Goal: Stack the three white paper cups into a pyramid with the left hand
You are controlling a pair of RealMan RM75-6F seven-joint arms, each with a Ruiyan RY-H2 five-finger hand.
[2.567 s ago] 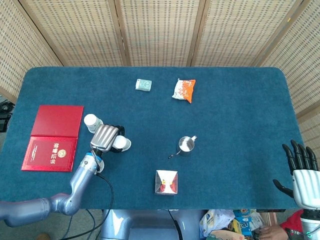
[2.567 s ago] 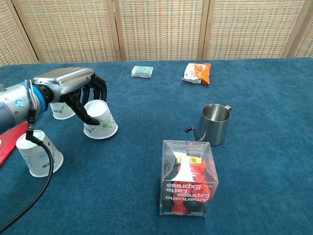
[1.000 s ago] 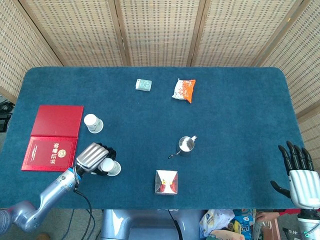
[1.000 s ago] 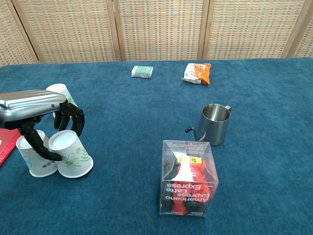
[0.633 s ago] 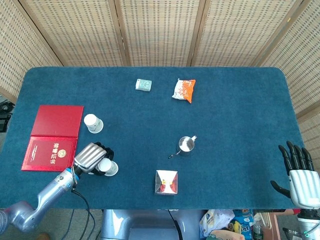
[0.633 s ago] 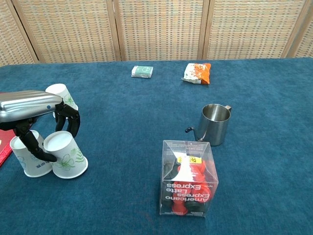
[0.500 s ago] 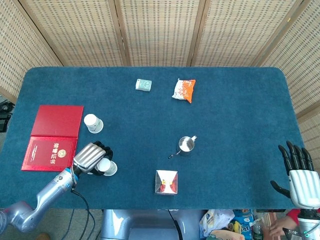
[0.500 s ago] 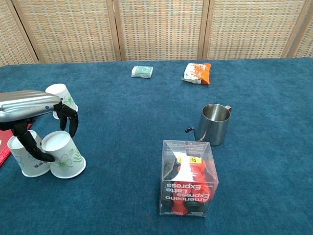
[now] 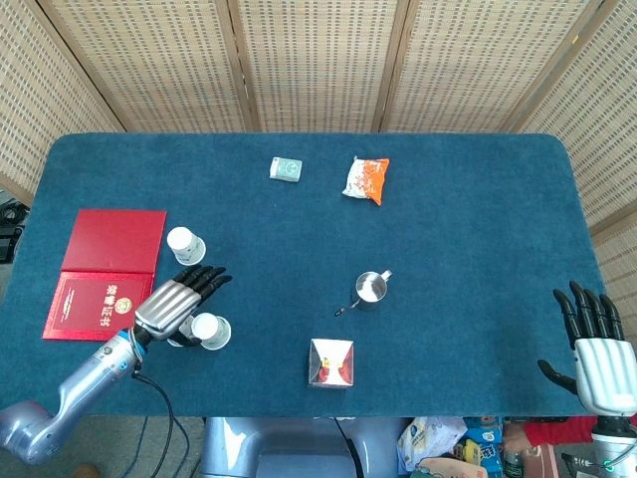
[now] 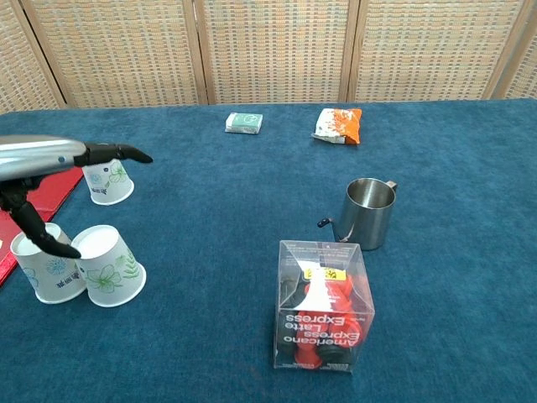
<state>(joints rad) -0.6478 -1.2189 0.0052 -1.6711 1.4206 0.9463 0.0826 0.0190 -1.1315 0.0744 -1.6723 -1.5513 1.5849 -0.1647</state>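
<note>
Two white paper cups stand upside down and side by side near the table's front left: one (image 10: 44, 264) at the left, the other (image 10: 108, 266) (image 9: 211, 331) touching it on the right. The third cup (image 10: 109, 181) (image 9: 185, 245) stands upside down farther back. My left hand (image 9: 175, 303) (image 10: 52, 158) hovers just above the pair, fingers stretched out and apart, holding nothing; its thumb hangs down over the cups. In the head view it hides most of the left cup. My right hand (image 9: 595, 346) is beyond the table's front right corner, fingers spread and empty.
An open red booklet lies left of the cups. A steel pitcher (image 10: 369, 212) (image 9: 371, 288) and a clear box with a red item (image 10: 325, 304) (image 9: 331, 360) stand mid-table. A green packet (image 9: 286, 169) and an orange snack bag (image 9: 366, 179) lie at the back.
My left hand carried a cup from beside the far cup to the near one, set it down touching it, then let go, straightened its fingers and rose. The right hand has barely moved.
</note>
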